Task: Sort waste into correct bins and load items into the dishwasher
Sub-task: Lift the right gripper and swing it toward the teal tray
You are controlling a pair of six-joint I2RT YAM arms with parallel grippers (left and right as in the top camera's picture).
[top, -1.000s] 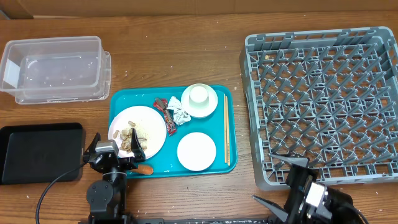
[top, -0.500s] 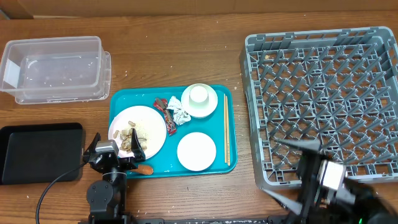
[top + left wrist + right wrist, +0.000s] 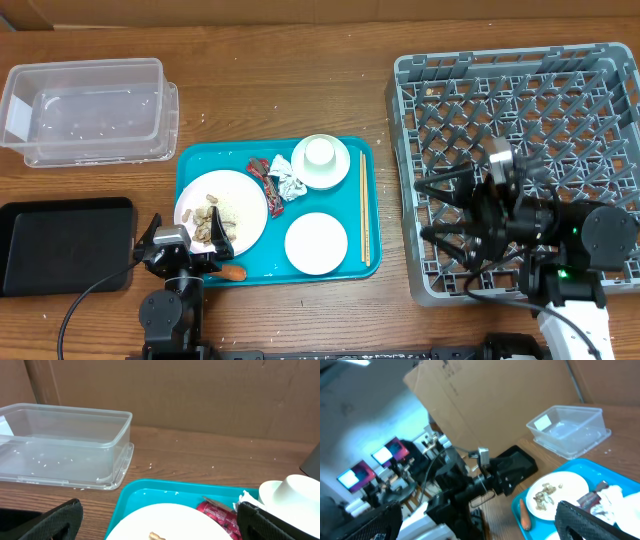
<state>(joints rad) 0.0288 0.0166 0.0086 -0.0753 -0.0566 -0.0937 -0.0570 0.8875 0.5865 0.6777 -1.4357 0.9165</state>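
Right gripper [image 3: 428,210] hangs wide apart over the grey rack [image 3: 500,62], left gripper [image 3: 183,228] spread by the teal tray [image 3: 200,160], both empty, probably lining up a first grab

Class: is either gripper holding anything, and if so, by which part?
Nothing is held. The left gripper is open by the large plate; the right gripper is open over the dish rack.
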